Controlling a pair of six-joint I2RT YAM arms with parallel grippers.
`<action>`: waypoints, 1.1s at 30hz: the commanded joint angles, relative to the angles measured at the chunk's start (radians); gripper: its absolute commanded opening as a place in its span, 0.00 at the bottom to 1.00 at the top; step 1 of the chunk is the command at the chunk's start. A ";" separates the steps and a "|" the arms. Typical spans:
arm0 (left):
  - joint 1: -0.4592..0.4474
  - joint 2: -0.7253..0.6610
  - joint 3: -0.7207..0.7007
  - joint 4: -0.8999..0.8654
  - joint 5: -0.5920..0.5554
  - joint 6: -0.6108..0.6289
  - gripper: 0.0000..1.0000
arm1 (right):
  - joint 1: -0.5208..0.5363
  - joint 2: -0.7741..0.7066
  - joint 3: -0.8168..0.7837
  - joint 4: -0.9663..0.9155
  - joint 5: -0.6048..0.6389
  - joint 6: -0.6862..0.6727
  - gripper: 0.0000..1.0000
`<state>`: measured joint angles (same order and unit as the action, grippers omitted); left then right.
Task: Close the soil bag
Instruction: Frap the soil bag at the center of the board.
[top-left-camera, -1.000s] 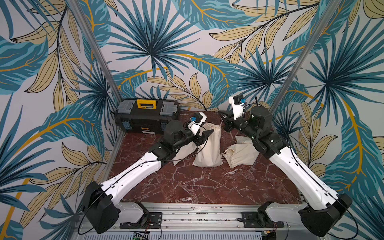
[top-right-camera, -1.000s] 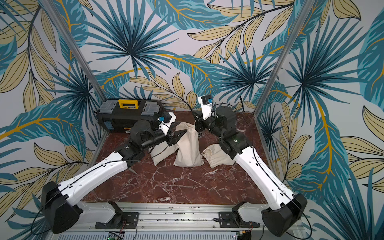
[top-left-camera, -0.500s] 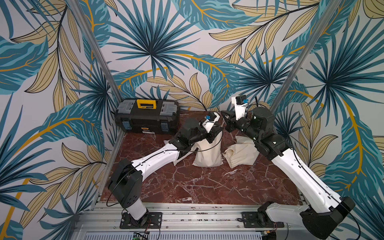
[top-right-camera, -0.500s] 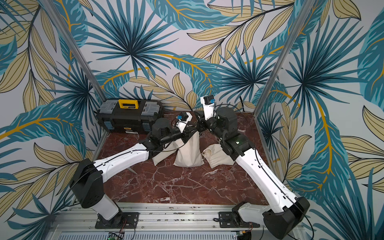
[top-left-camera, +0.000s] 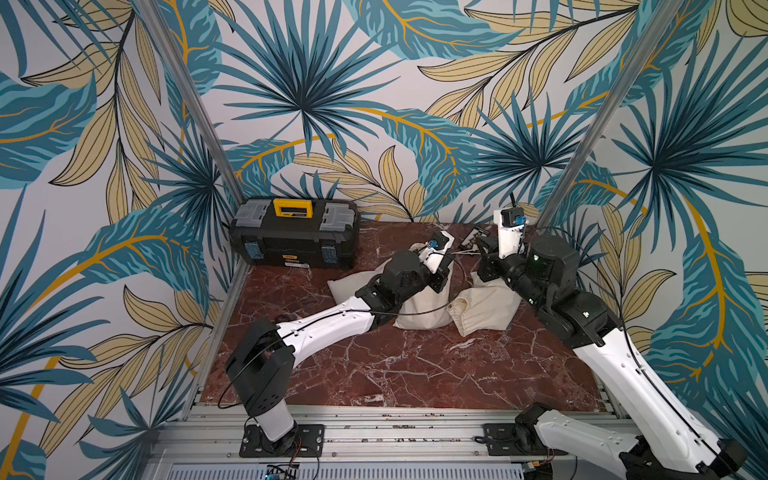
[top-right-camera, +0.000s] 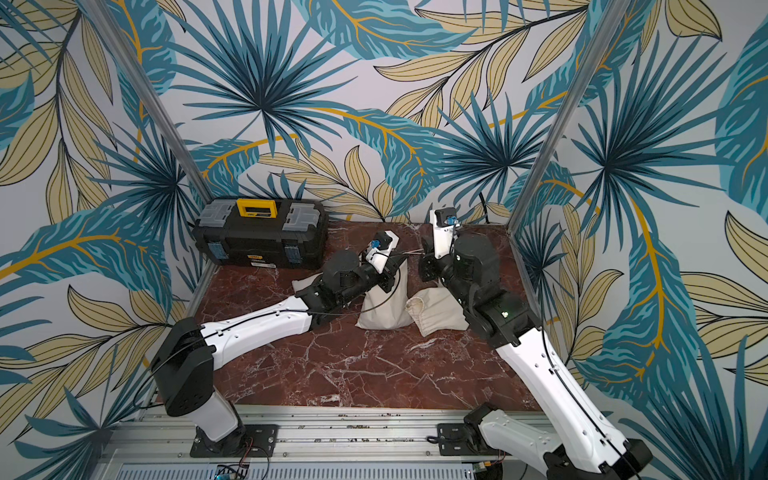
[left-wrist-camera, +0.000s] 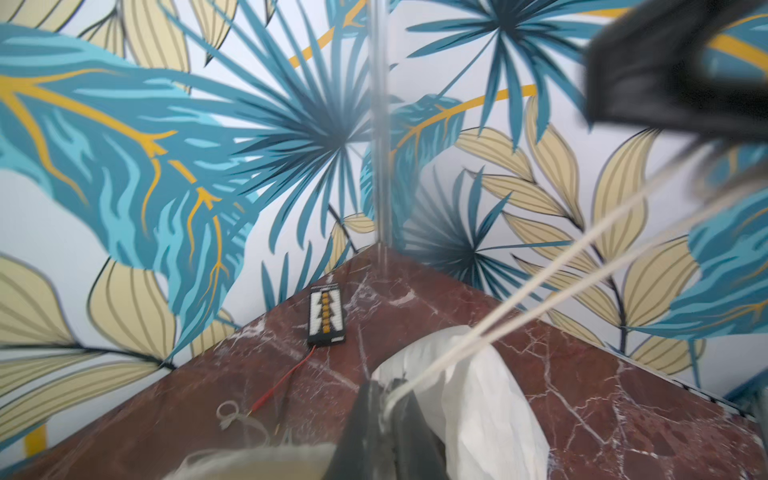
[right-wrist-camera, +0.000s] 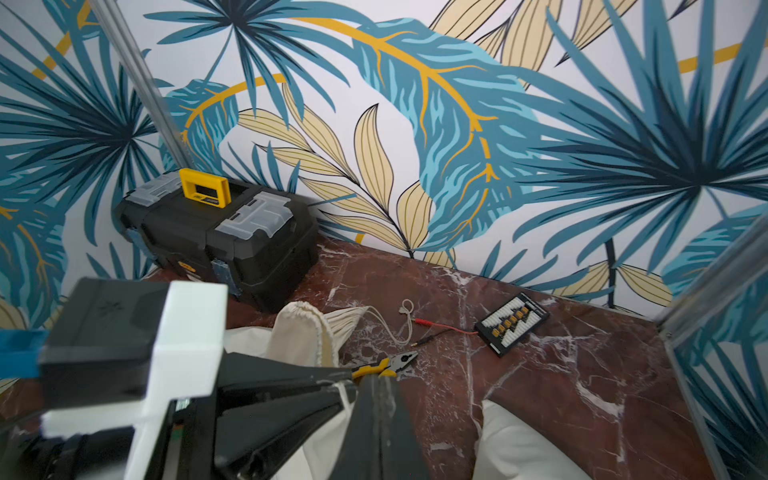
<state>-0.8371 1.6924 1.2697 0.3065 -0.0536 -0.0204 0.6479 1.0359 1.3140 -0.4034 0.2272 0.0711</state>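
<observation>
Left hand (left-wrist-camera: 385, 394) has swung over soil bag (top-right-camera: 382, 309), pinching its drawstring (left-wrist-camera: 540, 282).

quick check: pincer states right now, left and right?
Left pincer: closed on the drawstring.
Right pincer: closed, apparently pinching the same drawstring, which runs taut between the two.

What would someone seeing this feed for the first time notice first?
The loud leaf wallpaper on all the walls grabs attention first. Centre stage, over the middle cream bag, the left gripper and right gripper pinch a taut drawstring between them. A black toolbox with a yellow handle sits in the back corner on the left arm's side.
</observation>
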 joint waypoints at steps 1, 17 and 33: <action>0.073 0.085 -0.083 -0.354 -0.413 -0.044 0.16 | -0.007 -0.139 0.011 0.170 0.173 -0.011 0.00; 0.224 0.181 -0.053 -0.420 -0.287 -0.200 0.20 | -0.007 -0.316 -0.039 0.164 0.237 0.028 0.00; 0.512 -0.448 -0.198 -0.547 -0.595 0.025 0.00 | -0.010 0.018 -0.253 0.489 -0.124 0.150 0.00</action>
<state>-0.5072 1.2610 1.0950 -0.1032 -0.1406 -0.0380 0.6891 1.0840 1.0554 -0.0208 0.0067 0.2066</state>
